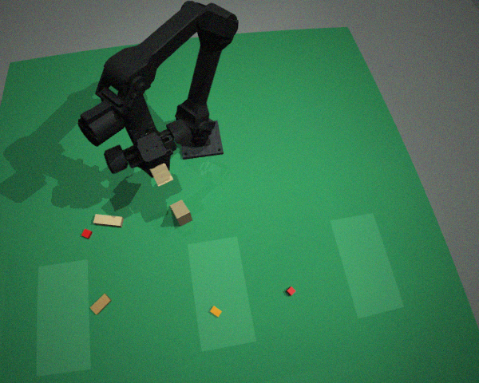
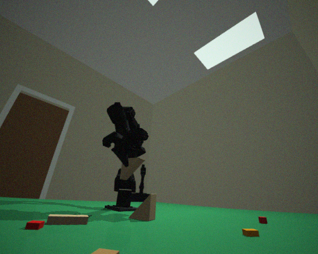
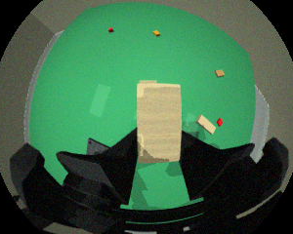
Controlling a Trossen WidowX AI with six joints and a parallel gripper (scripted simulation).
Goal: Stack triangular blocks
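Note:
My gripper (image 1: pixel 160 169) (image 2: pixel 132 161) (image 3: pixel 155 131) is shut on a pale wooden triangular block (image 1: pixel 162 175) (image 2: pixel 130 169) (image 3: pixel 159 109), held high above the table. In the exterior view its flat side is up and its sloped face points down to the right. The other triangular block (image 1: pixel 180 211) (image 2: pixel 147 210) stands on the green table, its slope falling to the left and its upright face on the right in that view. The held block is above it and up-left of it in that view, not touching. The standing block does not show in the wrist view.
A pale plank (image 1: pixel 108 220) (image 2: pixel 67 219) (image 3: pixel 206 125) lies beside a red block (image 1: pixel 86 233) (image 2: pixel 34 225) (image 3: pixel 220 122). A tan block (image 1: pixel 100 304) (image 3: pixel 220 73), an orange block (image 1: pixel 215 311) (image 2: pixel 250 233) (image 3: pixel 156 33) and another red block (image 1: pixel 290 290) (image 2: pixel 262 219) (image 3: pixel 110 29) lie farther from the arm's base.

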